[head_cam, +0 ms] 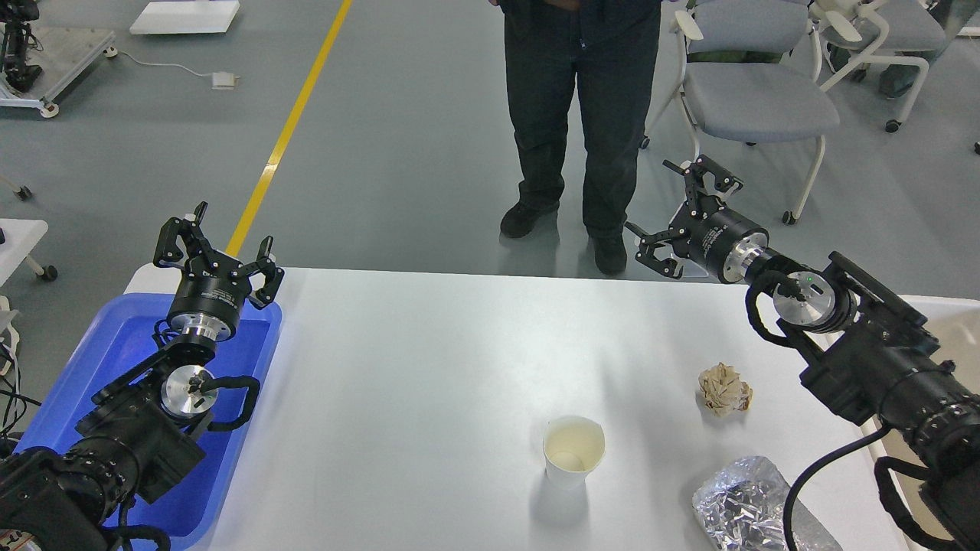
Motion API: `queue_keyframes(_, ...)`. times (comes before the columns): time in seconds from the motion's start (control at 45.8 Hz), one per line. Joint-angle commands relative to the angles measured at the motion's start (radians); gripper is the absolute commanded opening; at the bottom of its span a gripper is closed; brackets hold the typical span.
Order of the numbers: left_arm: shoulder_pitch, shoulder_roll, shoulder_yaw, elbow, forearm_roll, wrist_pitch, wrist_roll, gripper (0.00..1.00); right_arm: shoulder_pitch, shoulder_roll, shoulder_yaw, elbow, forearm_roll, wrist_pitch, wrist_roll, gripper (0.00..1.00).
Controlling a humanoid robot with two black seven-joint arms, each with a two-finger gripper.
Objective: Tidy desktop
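The desktop (398, 383) is a wide white tabletop filling the lower middle of the head view. On it stand a white paper cup (573, 451), upright and empty, a crumpled ball of beige paper (723, 389) to its right, and a wad of silver foil (741, 505) near the front right edge. My left gripper (212, 245) hangs open above the far end of the blue tray, holding nothing. My right gripper (680, 218) is open too, raised beyond the table's far right edge, well away from the paper ball.
A blue plastic tray (107, 344) lies along the table's left side under my left arm. A beige bin (945, 325) with a white rim shows at the right edge behind my right arm. A person (578, 115) stands just past the far edge, with grey chairs (754, 99) beside.
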Motion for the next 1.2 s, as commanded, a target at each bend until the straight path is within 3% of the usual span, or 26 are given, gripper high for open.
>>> queue_keyframes(0.0,0.0,0.0,0.0,0.0,0.0,0.0,0.0,1.0,0.005,0.001,0.0,-0.006,-0.012,0.0,0.001,1.0)
queue_keyframes(0.743,0.0,0.002,0.0,0.0,0.0,0.0,0.0,1.0,-0.001,-0.011,0.009,0.02,-0.007,0.01,-0.001,1.0)
queue_keyframes(1.18,0.0,0.002,0.0,0.0,0.0,0.0,0.0,1.0,-0.069,-0.251,-0.048,0.328,-0.059,0.011,-0.001,1.0)
